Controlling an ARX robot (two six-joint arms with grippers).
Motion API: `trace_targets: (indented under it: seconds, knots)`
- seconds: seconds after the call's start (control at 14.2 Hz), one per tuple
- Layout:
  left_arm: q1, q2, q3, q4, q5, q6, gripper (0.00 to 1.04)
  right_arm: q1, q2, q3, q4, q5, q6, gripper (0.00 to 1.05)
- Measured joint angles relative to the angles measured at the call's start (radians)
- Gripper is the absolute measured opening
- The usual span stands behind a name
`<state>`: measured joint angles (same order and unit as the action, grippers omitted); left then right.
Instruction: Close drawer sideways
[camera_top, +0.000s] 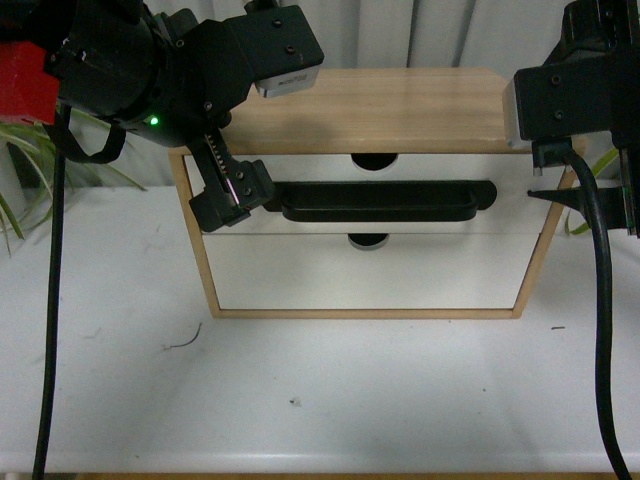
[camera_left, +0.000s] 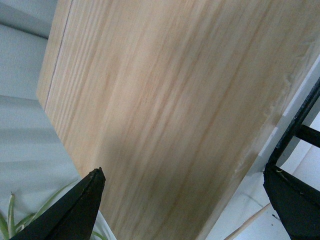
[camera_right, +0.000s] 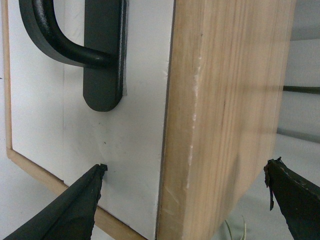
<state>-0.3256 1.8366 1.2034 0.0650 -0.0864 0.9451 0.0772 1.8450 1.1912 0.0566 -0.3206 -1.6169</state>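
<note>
The drawer (camera_top: 320, 172) is the upper of two in a light wooden cabinet (camera_top: 380, 110); it has a white front, a long black bar handle (camera_top: 380, 201) and a half-round notch (camera_top: 375, 160). My left gripper (camera_top: 232, 195) is open at the cabinet's left front corner, by the handle's left end; in the left wrist view (camera_left: 185, 175) the wooden top panel (camera_left: 160, 110) lies between its fingers. My right gripper (camera_top: 585, 195) is open at the right front corner; in the right wrist view (camera_right: 185, 170) its fingers straddle the wooden top (camera_right: 225, 115) and white front (camera_right: 140, 130), below the handle's end (camera_right: 102, 75).
A plain white lower drawer front (camera_top: 370, 275) without a handle sits below. The cabinet stands on a white table (camera_top: 320, 400). Plant leaves show at the left (camera_top: 20, 150) and right (camera_top: 600, 165). Black cables (camera_top: 50, 300) hang from both arms.
</note>
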Motion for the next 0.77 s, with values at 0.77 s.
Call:
trace_targets:
  seconds: [0.77]
  knots:
    - [-0.017, -0.017, -0.023, -0.026, 0.006, -0.021, 0.98, 0.000, -0.037, -0.019, -0.010, 0.001, 0.070, 0.98]
